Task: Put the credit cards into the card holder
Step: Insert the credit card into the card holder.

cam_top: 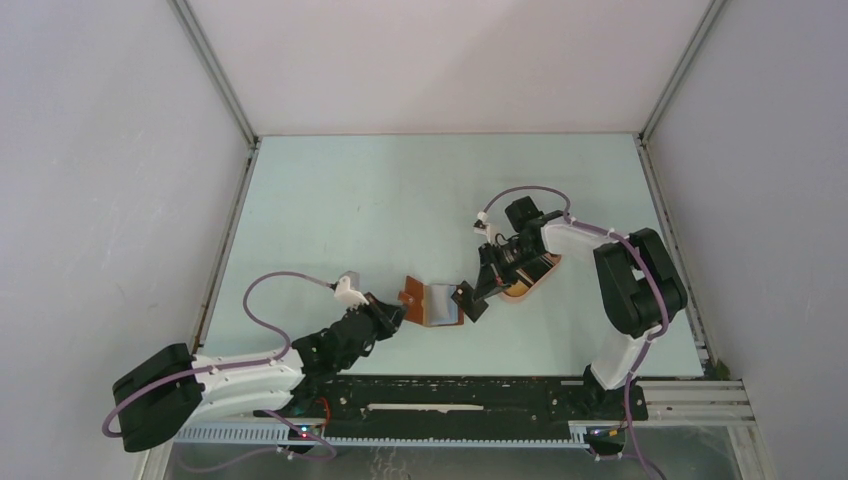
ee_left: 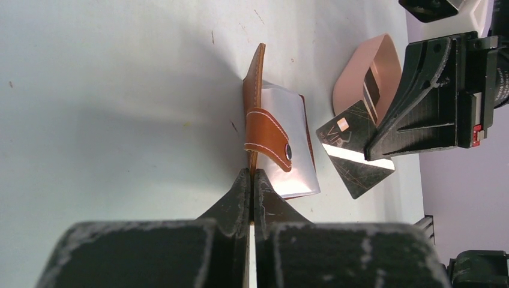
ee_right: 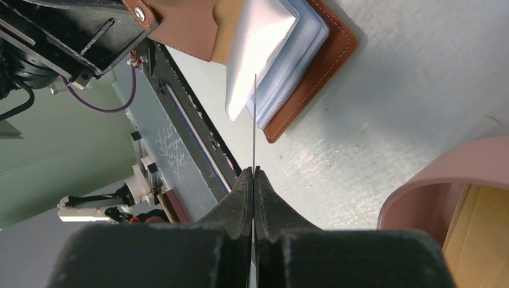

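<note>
The reddish-brown card holder [cam_top: 437,305] lies open on the table, its clear sleeves [ee_left: 290,141] facing up. My left gripper [ee_left: 252,174] is shut on the edge of its upright cover flap [ee_left: 255,90], which carries the snap tab [ee_left: 268,135]. My right gripper [cam_top: 468,300] is shut on a black credit card [ee_left: 354,153]. In the right wrist view that card [ee_right: 254,120] shows edge-on, its tip overlapping the sleeves [ee_right: 264,54] of the card holder [ee_right: 327,57]. My right gripper [ee_right: 254,172] hovers low beside the holder's open side.
A pink oval tray [cam_top: 540,272] stands right of the holder, behind my right gripper. It holds a yellow-orange card [ee_right: 480,234]. The tray [ee_left: 360,66] also shows a dark striped card inside. The black rail with the arm bases runs along the table's near edge [cam_top: 450,395].
</note>
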Controlling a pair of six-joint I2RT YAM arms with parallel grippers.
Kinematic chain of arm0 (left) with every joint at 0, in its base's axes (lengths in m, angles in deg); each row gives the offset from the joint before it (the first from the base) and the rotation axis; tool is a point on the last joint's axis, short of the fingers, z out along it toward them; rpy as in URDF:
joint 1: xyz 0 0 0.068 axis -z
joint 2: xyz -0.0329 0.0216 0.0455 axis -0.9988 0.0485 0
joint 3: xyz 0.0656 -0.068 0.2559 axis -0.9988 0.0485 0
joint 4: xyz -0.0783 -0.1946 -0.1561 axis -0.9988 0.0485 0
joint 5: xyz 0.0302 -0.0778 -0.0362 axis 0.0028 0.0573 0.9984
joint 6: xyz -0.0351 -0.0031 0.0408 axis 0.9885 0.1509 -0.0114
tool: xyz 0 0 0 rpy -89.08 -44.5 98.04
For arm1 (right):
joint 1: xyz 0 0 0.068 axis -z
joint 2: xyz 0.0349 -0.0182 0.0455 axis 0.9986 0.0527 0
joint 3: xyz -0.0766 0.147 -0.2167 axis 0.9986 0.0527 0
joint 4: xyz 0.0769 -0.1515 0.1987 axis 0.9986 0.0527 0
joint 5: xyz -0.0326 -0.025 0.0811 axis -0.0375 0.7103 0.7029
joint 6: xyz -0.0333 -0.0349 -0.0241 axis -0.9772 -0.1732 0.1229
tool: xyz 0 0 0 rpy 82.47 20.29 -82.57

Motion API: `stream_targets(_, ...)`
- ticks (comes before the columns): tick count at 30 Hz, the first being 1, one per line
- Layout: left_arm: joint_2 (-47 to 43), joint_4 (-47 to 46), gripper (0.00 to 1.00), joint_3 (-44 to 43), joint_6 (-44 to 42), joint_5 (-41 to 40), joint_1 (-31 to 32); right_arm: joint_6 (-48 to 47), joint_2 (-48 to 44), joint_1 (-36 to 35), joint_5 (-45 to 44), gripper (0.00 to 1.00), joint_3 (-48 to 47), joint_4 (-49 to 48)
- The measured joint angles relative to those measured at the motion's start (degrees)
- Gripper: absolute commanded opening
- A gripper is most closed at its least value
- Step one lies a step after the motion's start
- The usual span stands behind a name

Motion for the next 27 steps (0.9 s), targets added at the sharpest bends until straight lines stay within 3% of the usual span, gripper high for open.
stream_targets(27, 0.7, -1.2, 0.0, 0.0, -0.2, 0.5, 0.0, 1.8, 1.0, 0.5, -2.5, 0.0, 0.0, -0.7)
